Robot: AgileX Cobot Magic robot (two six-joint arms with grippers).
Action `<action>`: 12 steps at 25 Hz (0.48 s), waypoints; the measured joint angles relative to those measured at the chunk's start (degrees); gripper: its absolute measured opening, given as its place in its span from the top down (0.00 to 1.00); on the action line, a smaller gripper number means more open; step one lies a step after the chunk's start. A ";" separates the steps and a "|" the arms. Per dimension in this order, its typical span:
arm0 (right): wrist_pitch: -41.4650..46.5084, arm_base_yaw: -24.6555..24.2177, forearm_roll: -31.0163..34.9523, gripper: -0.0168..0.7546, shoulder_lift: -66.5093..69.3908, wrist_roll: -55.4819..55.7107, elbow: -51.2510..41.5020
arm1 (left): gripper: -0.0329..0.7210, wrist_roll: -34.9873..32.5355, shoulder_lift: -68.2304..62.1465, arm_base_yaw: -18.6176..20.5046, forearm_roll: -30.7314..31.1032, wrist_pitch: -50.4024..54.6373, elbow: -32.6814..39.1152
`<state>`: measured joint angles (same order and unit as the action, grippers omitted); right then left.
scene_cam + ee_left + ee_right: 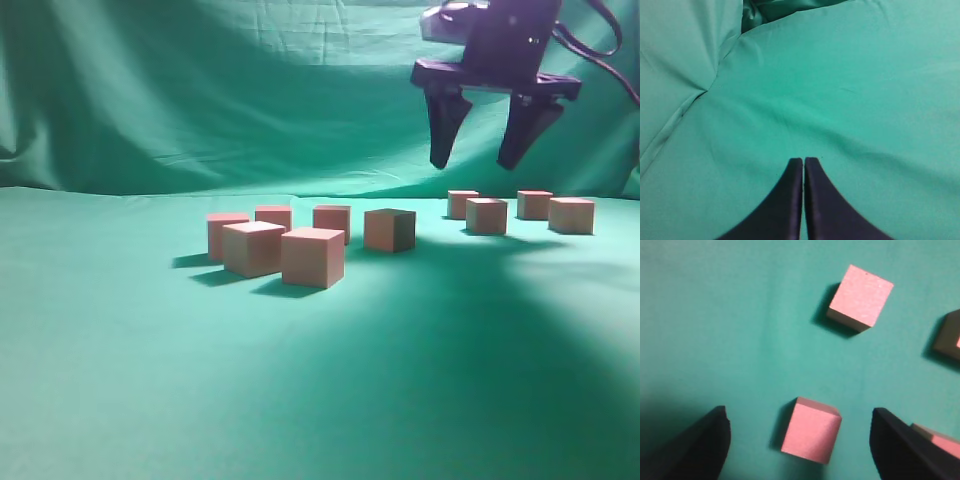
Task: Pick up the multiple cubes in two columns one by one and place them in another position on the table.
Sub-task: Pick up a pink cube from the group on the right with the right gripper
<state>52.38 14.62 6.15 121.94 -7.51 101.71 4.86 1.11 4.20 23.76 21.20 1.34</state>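
Observation:
Several pinkish-red cubes stand on the teal table (120,350). One cluster (313,257) sits left of centre, a lone shaded cube (390,230) stands beside it, and a far-right group (486,216) is set in two short columns. My right gripper (474,163) hangs open, high above that right group. In the right wrist view its jaws (800,412) stand wide apart over one cube (811,430), not touching it. Another cube (860,298) lies farther on. My left gripper (803,160) is shut on nothing, over bare cloth.
A draped green backdrop (250,90) rises behind the table. Two more cubes show only partly at the right edge of the right wrist view (950,335), one half hidden by the right finger (935,437). Cloth folds (705,90) lie near the left gripper.

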 joint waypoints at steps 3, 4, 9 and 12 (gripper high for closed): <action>-0.47 -0.04 -2.53 0.23 1.23 2.65 0.00 | 0.96 0.00 0.00 0.00 0.00 0.00 0.00; -0.47 -0.04 -2.83 0.23 1.68 3.15 0.00 | 0.96 0.00 0.00 0.00 0.00 0.00 0.00; -0.60 -0.13 -3.11 0.23 3.25 4.46 0.00 | 0.96 0.00 0.00 0.00 0.00 0.00 0.00; -0.70 -0.13 -3.11 0.23 4.37 4.59 0.00 | 0.96 0.00 0.00 0.00 0.00 0.00 0.00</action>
<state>51.67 14.49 3.04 126.30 -2.92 101.71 4.86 1.11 4.20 23.76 21.20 1.34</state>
